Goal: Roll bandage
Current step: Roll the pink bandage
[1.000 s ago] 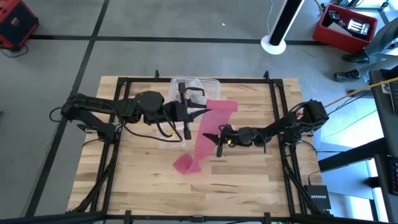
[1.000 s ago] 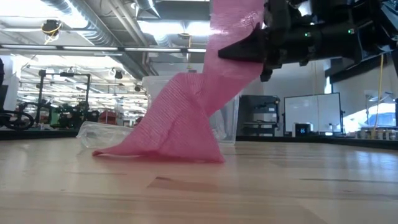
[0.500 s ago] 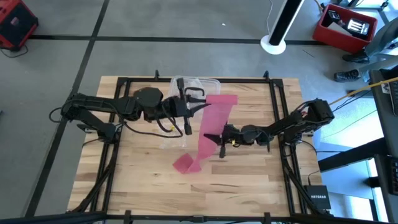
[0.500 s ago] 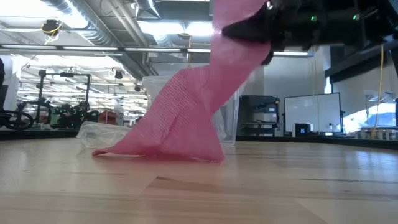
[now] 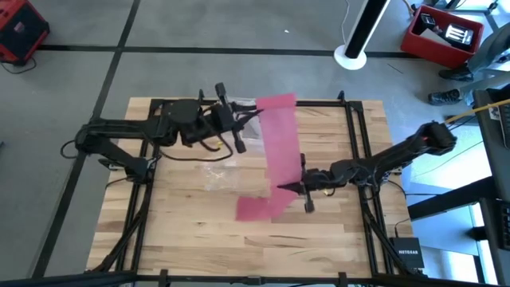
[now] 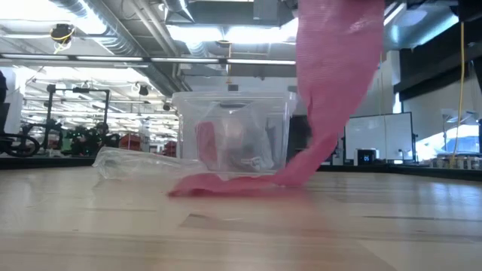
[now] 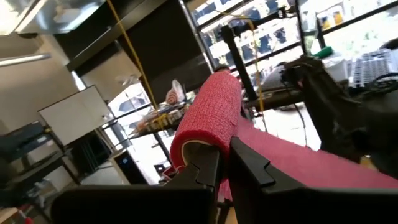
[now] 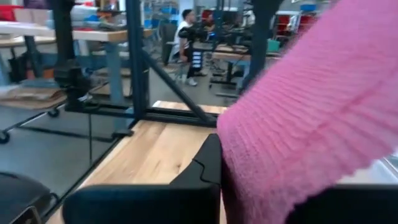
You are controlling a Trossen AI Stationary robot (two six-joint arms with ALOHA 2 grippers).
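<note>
The pink bandage (image 5: 280, 143) runs as a raised strip from the table's far edge to the middle, where its lower end (image 5: 259, 209) lies on the wood; it also shows in the low view (image 6: 335, 68). My left gripper (image 5: 243, 121) is shut on its far end, high up. My right gripper (image 5: 301, 188) is shut on the strip low down, near the table's middle. My left gripper pinches the bandage's far end (image 7: 208, 124) between its two fingers (image 7: 245, 165); this end is a wound roll with a hollow core. The fingers come level from the table's left. The end is held clear of the table, and the strip slopes away below it. My right gripper pinches the strip's right edge (image 8: 261, 149) between its fingers (image 8: 208, 165), coming level from the table's right and lying across the strip. The fabric hides the far finger. Below the hold the bandage bends and its lower end (image 6: 226, 184) lies on the table.
A clear plastic box (image 6: 233, 139) stands at the far middle, partly under my left arm. A crumpled clear wrapper (image 5: 215, 171) lies left of the bandage and shows in the low view (image 6: 128, 162). A black frame (image 5: 351, 119) rims the table.
My left gripper has gone up and toward the far edge with the bandage's far end. My right gripper has gone toward the table's right and near edges, still shut on the strip. The bandage is drawn out longer, and its lower end has spread flatter and slid right.
</note>
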